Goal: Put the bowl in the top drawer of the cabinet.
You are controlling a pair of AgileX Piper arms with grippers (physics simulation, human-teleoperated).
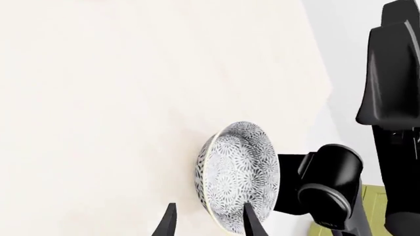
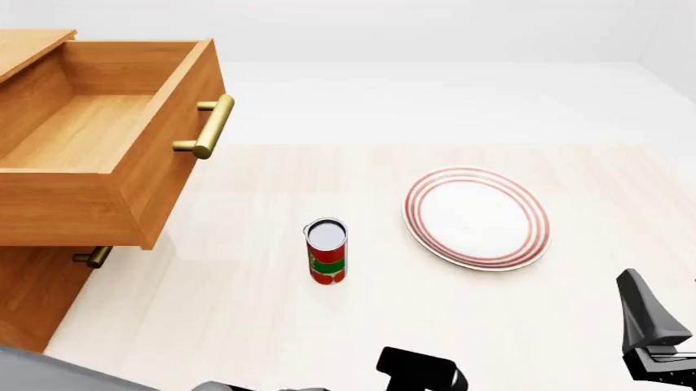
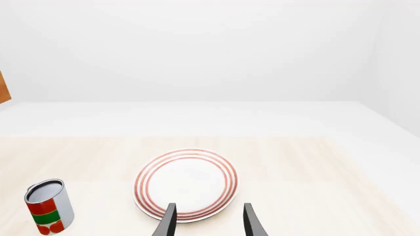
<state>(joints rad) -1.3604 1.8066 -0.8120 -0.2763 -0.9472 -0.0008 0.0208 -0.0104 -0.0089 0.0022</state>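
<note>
The surface point(image 2: 272, 326) is pale, matte, faintly grained wood with a white floor beyond its far edge. At the front view's left stands the cabinet point(image 2: 33, 297), orange-brown wood with flat square panels, and its top drawer point(image 2: 98, 171) is pulled out as an open box, its floor bare, a brass cylindrical bar handle point(image 2: 209, 126) on the front; a second brass handle point(image 2: 94, 257) shows on the lower drawer front beneath. Near the middle an upright tin can point(image 2: 326, 252) with a red and green label and a silvery top stands apart from a flat white plate point(image 2: 477, 217) ringed in red, which lies to its right. The bowl point(image 1: 237, 174) shows only in the left wrist view: round, deep, white, covered inside and out with fine dark grey-blue floral circles, a thin pale rim between the two faces. It rests on the pale surface close to that surface's edge, near black arm links, just ahead of the left gripper point(image 1: 208, 223), whose jaws stand apart with nothing between them; one finger overlaps the bowl's rim in the picture, though contact cannot be told. The right gripper point(image 3: 208, 221) has its jaws apart too, holding nothing, hanging short of the plate's near edge. Open room lies between can, plate and cabinet.
</note>
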